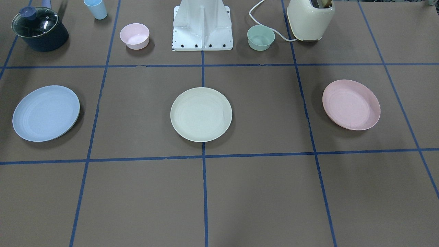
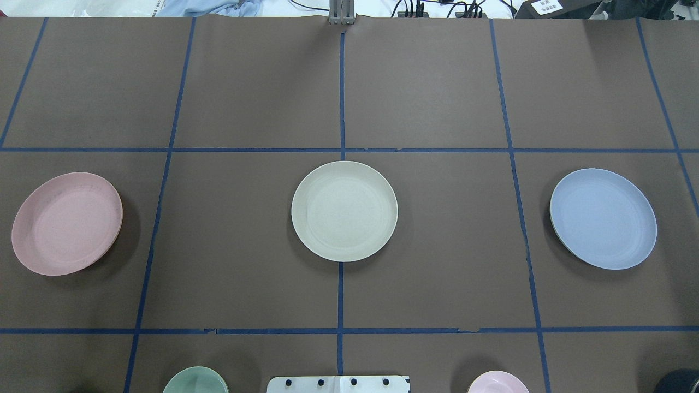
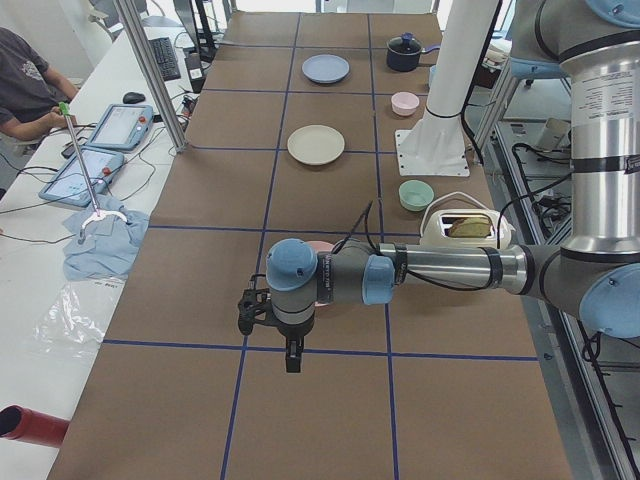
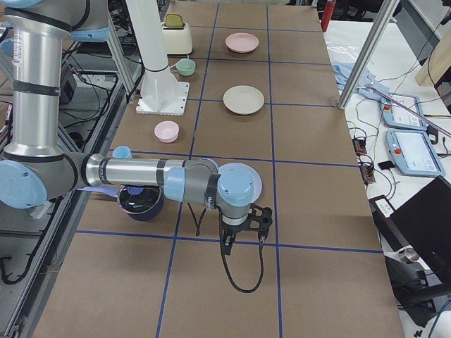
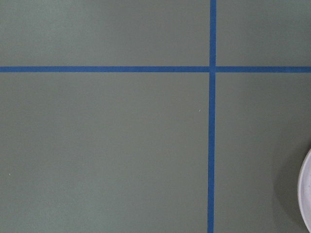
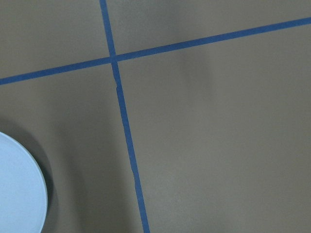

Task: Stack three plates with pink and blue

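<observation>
Three plates lie flat in a row, each apart from the others: the light blue plate (image 1: 46, 114), the cream plate (image 1: 201, 114) in the middle and the pink plate (image 1: 351, 104). The overhead view shows pink (image 2: 66, 223), cream (image 2: 344, 210) and blue (image 2: 603, 218). My left gripper (image 3: 250, 312) hangs above the table by the pink plate (image 3: 322, 246), which its arm partly hides. My right gripper (image 4: 259, 222) hangs by the blue plate (image 4: 250, 172). Both grippers show only in the side views, so I cannot tell whether they are open or shut. The wrist views show only plate edges (image 5: 307, 194) (image 6: 19, 189).
Along the robot's side stand a dark pot with a glass lid (image 1: 39, 29), a light blue cup (image 1: 96, 8), a small pink bowl (image 1: 134, 36), the white robot base (image 1: 202, 27), a small green bowl (image 1: 261, 37) and a cream toaster (image 1: 310, 19).
</observation>
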Controlling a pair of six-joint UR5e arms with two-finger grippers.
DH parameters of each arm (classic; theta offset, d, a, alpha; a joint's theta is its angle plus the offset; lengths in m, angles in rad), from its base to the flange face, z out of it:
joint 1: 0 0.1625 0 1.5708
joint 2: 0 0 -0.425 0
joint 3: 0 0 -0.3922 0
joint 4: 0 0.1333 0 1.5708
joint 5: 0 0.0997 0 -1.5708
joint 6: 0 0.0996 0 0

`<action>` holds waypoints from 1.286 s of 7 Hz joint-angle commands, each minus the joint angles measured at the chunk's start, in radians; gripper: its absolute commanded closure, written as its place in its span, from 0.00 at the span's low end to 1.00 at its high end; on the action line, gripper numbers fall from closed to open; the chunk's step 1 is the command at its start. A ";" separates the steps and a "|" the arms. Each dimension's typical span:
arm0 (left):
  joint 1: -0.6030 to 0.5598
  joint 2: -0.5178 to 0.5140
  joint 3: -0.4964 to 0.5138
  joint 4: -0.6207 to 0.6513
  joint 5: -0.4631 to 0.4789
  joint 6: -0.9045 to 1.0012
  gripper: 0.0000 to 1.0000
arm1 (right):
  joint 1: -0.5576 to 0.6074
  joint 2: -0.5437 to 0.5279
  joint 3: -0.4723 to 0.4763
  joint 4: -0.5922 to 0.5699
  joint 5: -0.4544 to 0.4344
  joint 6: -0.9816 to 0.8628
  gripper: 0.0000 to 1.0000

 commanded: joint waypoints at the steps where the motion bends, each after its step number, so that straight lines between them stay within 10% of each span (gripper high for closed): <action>1: 0.000 0.001 -0.003 -0.004 -0.002 0.002 0.00 | -0.001 0.007 0.002 0.003 -0.002 -0.001 0.00; 9: 0.120 -0.087 0.058 -0.320 -0.158 -0.024 0.00 | -0.021 0.033 -0.093 0.137 0.087 0.012 0.00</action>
